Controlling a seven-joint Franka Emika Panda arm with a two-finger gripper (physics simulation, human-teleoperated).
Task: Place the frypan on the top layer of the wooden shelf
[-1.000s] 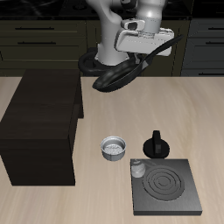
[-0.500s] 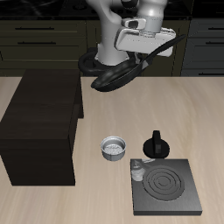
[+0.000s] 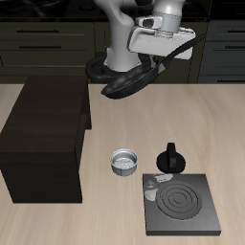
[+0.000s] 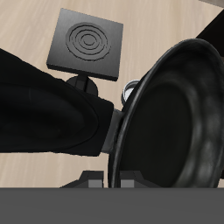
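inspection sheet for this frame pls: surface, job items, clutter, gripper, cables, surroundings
Surface: light wood table, no spills seen.
Job's things: frypan held tilted in the air, beside the wooden shelf, not over its top; shelf top bare.
Clutter: small metal cup; black burner plate with a black knob at its back edge.
Grippers: gripper shut on the frypan's rim.
Cables: nothing seen.
Surroundings: dark cabinet drawers behind the table.

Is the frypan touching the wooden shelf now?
Apart. The exterior view shows the frypan held in the air by the gripper, beyond the wooden shelf.
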